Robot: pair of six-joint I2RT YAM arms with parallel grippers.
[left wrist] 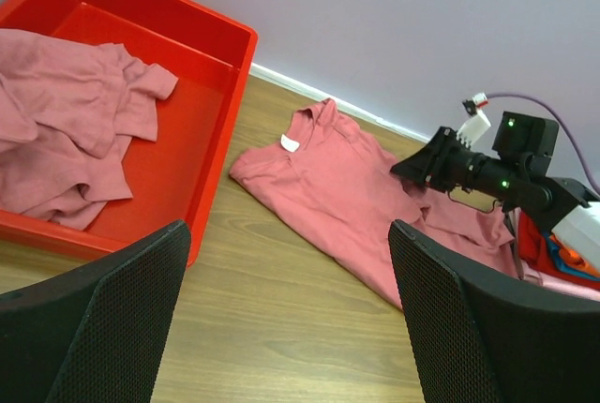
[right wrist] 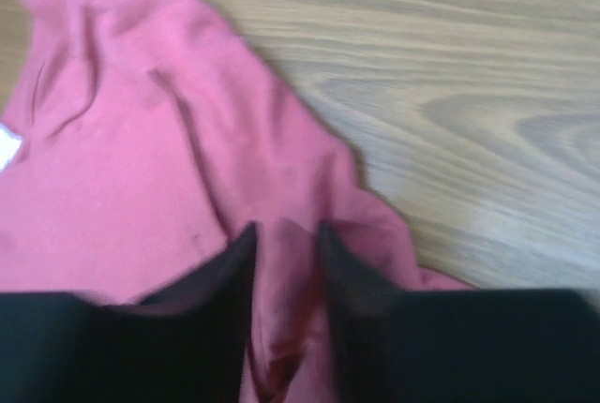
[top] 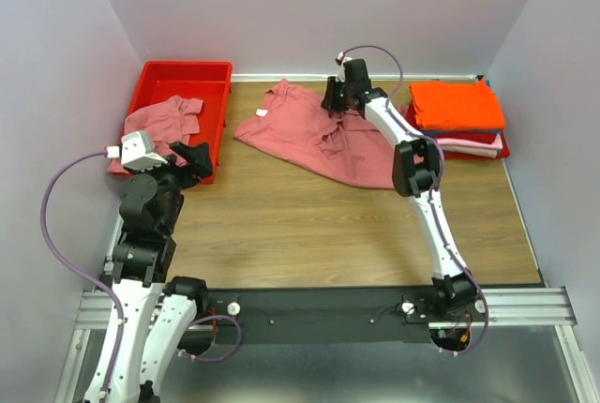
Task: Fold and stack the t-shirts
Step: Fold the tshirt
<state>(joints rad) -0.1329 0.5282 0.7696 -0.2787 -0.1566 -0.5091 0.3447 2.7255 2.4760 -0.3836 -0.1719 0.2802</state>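
A wooden tabletop (top: 309, 234) carries a crumpled rose-pink t-shirt (top: 300, 136) lying at its far middle. At far left, a red bin (top: 202, 84) holds a second rose-pink shirt (top: 159, 126). At far right sits a folded stack topped by an orange t-shirt (top: 453, 105). The right gripper (right wrist: 286, 234) is partly open over the crumpled shirt. The left gripper (left wrist: 289, 234) hangs spread wide near the bin. A white neck tag (top: 262, 113) shows at the collar.

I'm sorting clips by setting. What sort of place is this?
Probably a robotics lab cell: plain pale walls box in a wood-grain table, the left arm and right arm are bolted to a metal rail, and a rose t-shirt and red bin look like staged props.
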